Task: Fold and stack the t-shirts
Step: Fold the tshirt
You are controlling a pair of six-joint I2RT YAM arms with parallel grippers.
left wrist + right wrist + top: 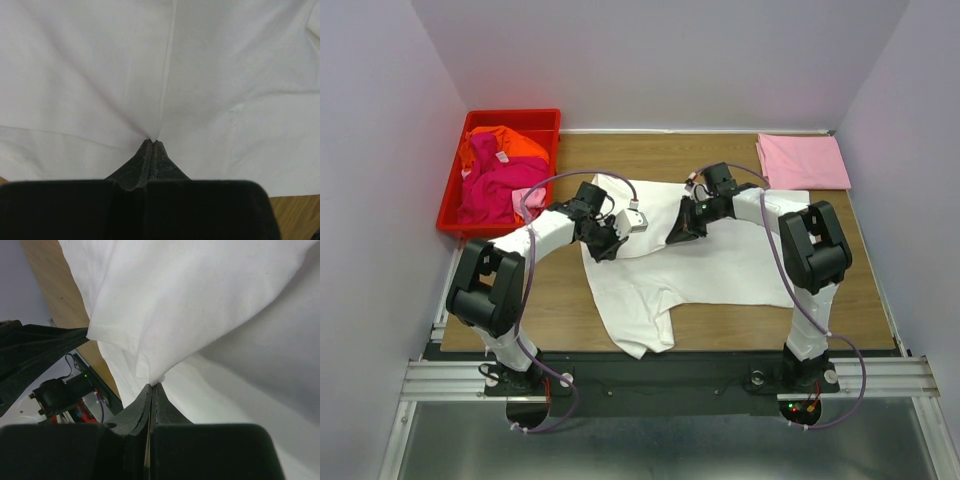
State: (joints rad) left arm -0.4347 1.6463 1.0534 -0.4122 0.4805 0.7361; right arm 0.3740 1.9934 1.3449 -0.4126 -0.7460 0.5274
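Can't make out fingertips of left gripper (608, 244) or right gripper (678, 236) from top, buried under own wrists. Covers part of white tee (720, 262) with same wrists. Can't separate orange tee (510, 145) from magenta tee (490, 185) in red bin (450, 205) at far left, edges tangled, lower layers covered. Crops white tee at top, left, right in left wrist view; top and right in right wrist view. Blurs dark arm part (35, 347) at left there, cut by edge.

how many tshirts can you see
4: white t-shirt spread mid-table, pink t-shirt folded at the far right corner, orange one and magenta one in the red bin; more may hide there.
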